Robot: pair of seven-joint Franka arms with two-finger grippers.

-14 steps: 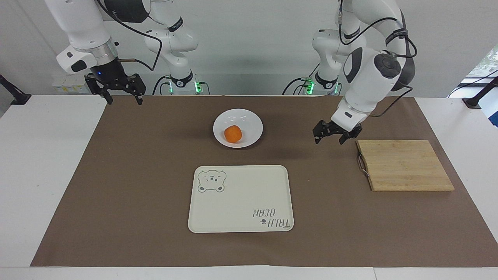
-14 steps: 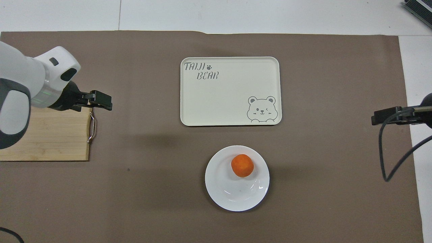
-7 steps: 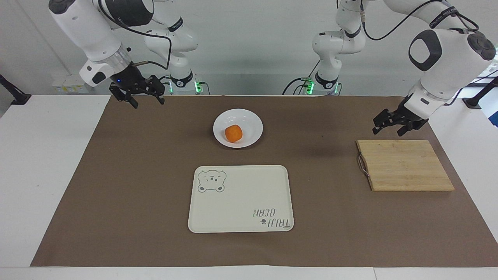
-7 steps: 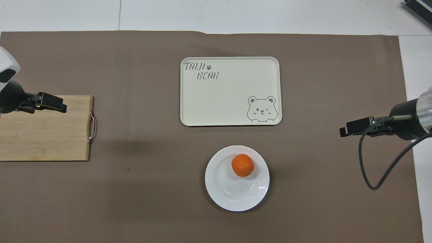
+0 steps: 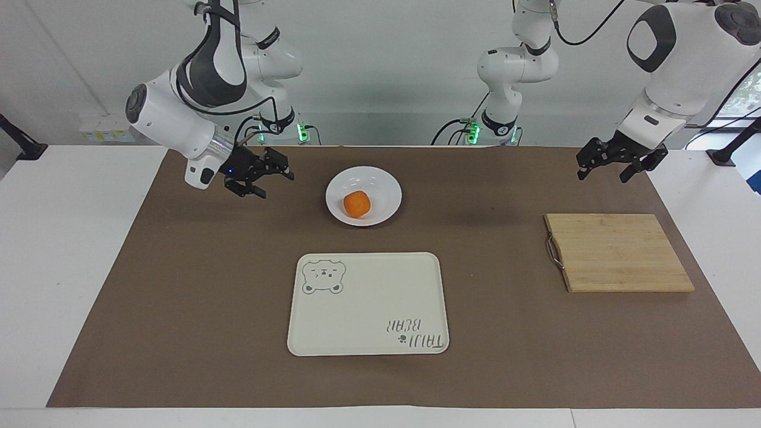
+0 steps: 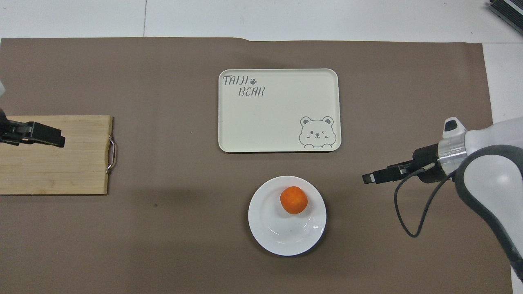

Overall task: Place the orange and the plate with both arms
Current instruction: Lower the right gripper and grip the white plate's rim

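The orange [image 5: 357, 204] [image 6: 293, 200] rests in the well of the white plate [image 5: 386, 184] [image 6: 282, 241], which sits on the brown mat near the robots. My right gripper [image 5: 274, 185] [image 6: 366, 179] hangs open and empty over the mat beside the plate, toward the right arm's end, a hand's width from its rim. My left gripper [image 5: 603, 171] [image 6: 57, 140] is raised and open, holding nothing, over the edge of the wooden cutting board [image 5: 618, 252] [image 6: 61, 163].
A cream tray with a bear drawing [image 5: 368, 303] [image 6: 278, 110] lies farther from the robots than the plate. The cutting board with its metal handle lies at the left arm's end. A brown mat [image 5: 505, 333] covers the table.
My right gripper swung in from the table's end and came down beside the plate. My left gripper drew away from the plate to the left arm's end and rose.
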